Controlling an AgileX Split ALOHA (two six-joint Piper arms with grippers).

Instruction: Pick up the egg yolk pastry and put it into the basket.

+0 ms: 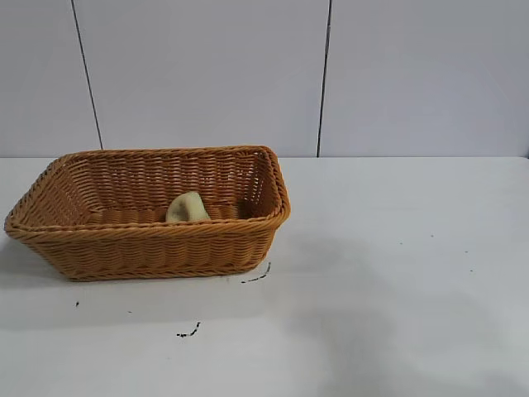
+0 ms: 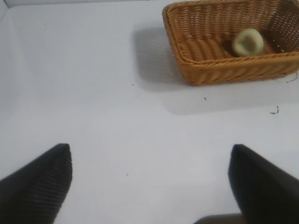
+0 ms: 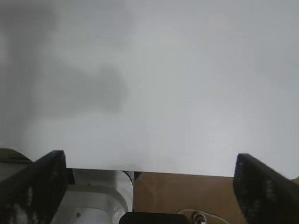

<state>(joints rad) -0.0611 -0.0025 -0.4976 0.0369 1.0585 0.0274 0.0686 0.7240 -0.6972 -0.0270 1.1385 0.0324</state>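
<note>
The egg yolk pastry point(image 1: 188, 208) is a pale yellow-green puck lying inside the orange-brown wicker basket point(image 1: 124, 248), leaning near its right end. It also shows in the left wrist view point(image 2: 248, 42), inside the basket point(image 2: 224, 70). Neither arm shows in the exterior view. My left gripper point(image 2: 150, 179) is open and empty over bare table, well away from the basket. My right gripper point(image 3: 149, 186) is open and empty above the table's edge.
The white table point(image 1: 397, 273) carries a few small dark marks point(image 1: 188, 333) in front of the basket. In the right wrist view the table edge, a brown floor point(image 3: 187, 196) and a white arm base point(image 3: 98, 196) show below the gripper.
</note>
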